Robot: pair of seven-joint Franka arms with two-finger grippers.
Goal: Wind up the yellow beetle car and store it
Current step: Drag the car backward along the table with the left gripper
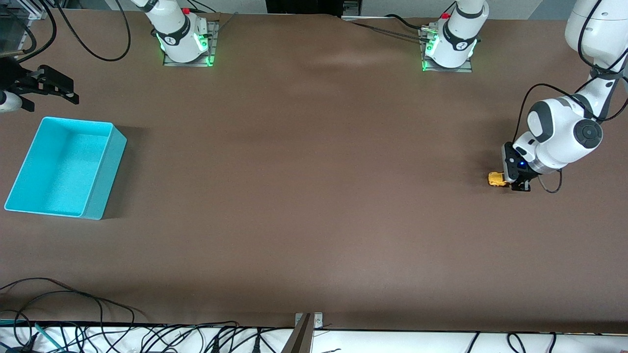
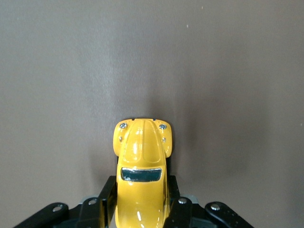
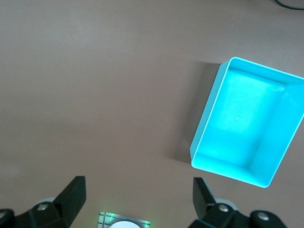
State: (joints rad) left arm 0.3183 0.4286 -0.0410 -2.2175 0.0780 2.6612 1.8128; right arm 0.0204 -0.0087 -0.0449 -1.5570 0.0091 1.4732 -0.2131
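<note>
- Left hand (image 1: 516, 182): low at the brown worktop (image 1: 314, 196), toward the left arm's end; its black fingers (image 2: 102, 206) are closed on the flanks of the small glossy yellow beetle-shaped toy car (image 1: 496, 179).
- Yellow toy car: in the left wrist view (image 2: 141, 166), the rounded bonnet, two small headlights and dark windscreen protrude forward from between the fingers; the rear of the body is hidden within the grip. The wheels are not visible, so contact with the worktop cannot be confirmed.
- Right hand (image 1: 49, 90): waits in the air at the right arm's end of the worktop, above the surface beside the bin; its two black fingers (image 3: 71, 194) stand wide apart and hold nothing.
- Turquoise rectangular plastic bin (image 1: 105, 171): rests on the worktop at the right arm's end, well apart from the car; its interior holds nothing, as the right wrist view (image 3: 204, 137) shows.
</note>
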